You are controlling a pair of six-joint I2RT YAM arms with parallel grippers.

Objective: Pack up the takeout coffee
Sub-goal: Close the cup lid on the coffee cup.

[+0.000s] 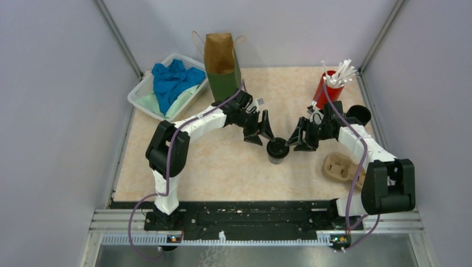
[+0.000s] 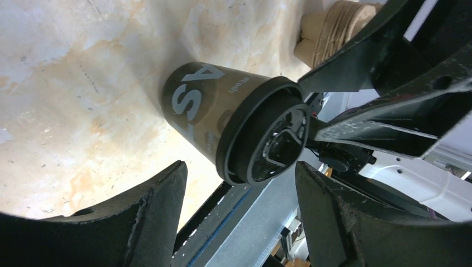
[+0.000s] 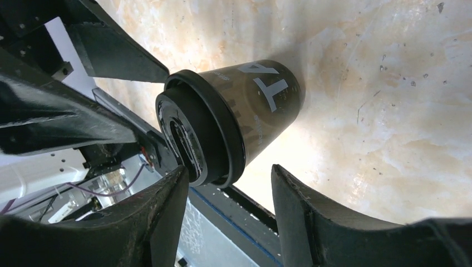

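Starting at the far left, a white basket (image 1: 142,100) sits at the back corner of the table (image 1: 211,172), blue cloth (image 1: 172,80) heaped in it. Just right of it stands the brown bag (image 1: 221,61), upright, mouth open.

Now to the middle. The left gripper (image 1: 259,132) reaches in from the bag side, fingers spread wide and holding nothing. The left wrist view (image 2: 240,169) confirms it: both fingers (image 2: 150,222) stand apart, with the cup (image 2: 222,117) just beyond their tips.

And there is the cup (image 1: 276,150) itself, black, upright at mid-table, lid (image 1: 276,146) on, right between the two grippers. White letters show on its side in both wrist views.

On its other side is the right gripper (image 1: 299,140), also spread and gripping nothing. From the right wrist (image 3: 229,171), the cup (image 3: 245,111) sits just past the open fingers (image 3: 311,222), with the left gripper's fingers across from it. The top view puts the right fingertips very close to the lid; whether they touch, the pictures do not settle.

Further right, the red cup (image 1: 321,92) stands at the back, white sticks (image 1: 338,73) fanning out of its top. Beside it a second cup (image 1: 360,114), black, peeks out behind the right arm. Nearer the front, the tan carrier (image 1: 340,166) lies on the table, partly under that arm.
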